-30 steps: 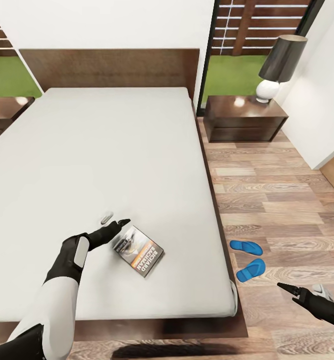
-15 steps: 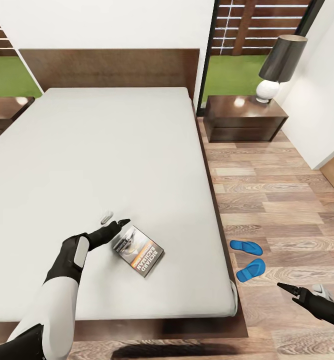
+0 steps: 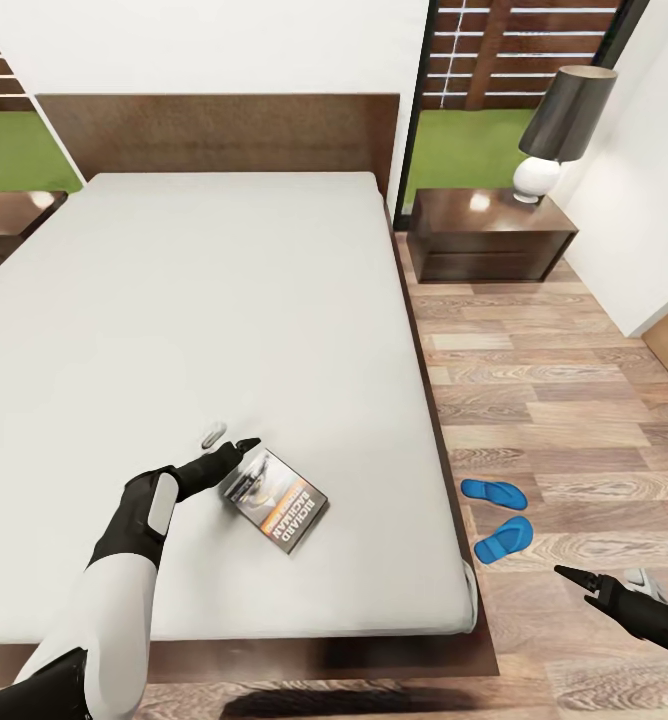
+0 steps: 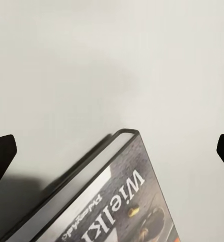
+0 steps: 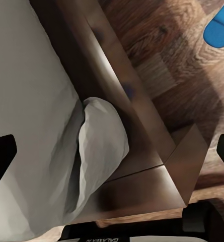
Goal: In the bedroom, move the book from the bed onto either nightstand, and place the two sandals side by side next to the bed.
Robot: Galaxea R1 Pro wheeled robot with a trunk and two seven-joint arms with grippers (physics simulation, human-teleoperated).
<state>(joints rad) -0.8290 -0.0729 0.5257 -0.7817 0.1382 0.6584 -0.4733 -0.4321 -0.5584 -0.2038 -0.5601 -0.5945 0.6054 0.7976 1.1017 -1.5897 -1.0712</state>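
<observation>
From the head view, a nightstand [image 3: 2, 225] sits at the far left beside the bed [image 3: 224, 330], whose white mattress fills most of the bedroom scene. The left arm stretches forward over the mattress, its left pincer [image 3: 226, 440] spread, its two dark fingers apart, one tip just beside the upper corner of the book [image 3: 276, 500], which lies flat and askew near the bed's foot. The left wrist view adds what the head view cannot: the book [image 4: 112, 201] seen close, its grey edge and cover lettering between the two widely separated fingertips [image 4: 1, 156], with bare mattress beyond. Further right, the two sandals [image 3: 499, 518] lie on the plank floor near the bed frame, close together but angled apart. The second nightstand [image 3: 494, 235] carries a lamp [image 3: 559, 130]. The right arm hangs low over the floor, its right pincer [image 3: 604, 580] spread too. The right wrist view shows the mattress corner [image 5: 99, 151], the frame, and a sandal [image 5: 220, 22].
</observation>
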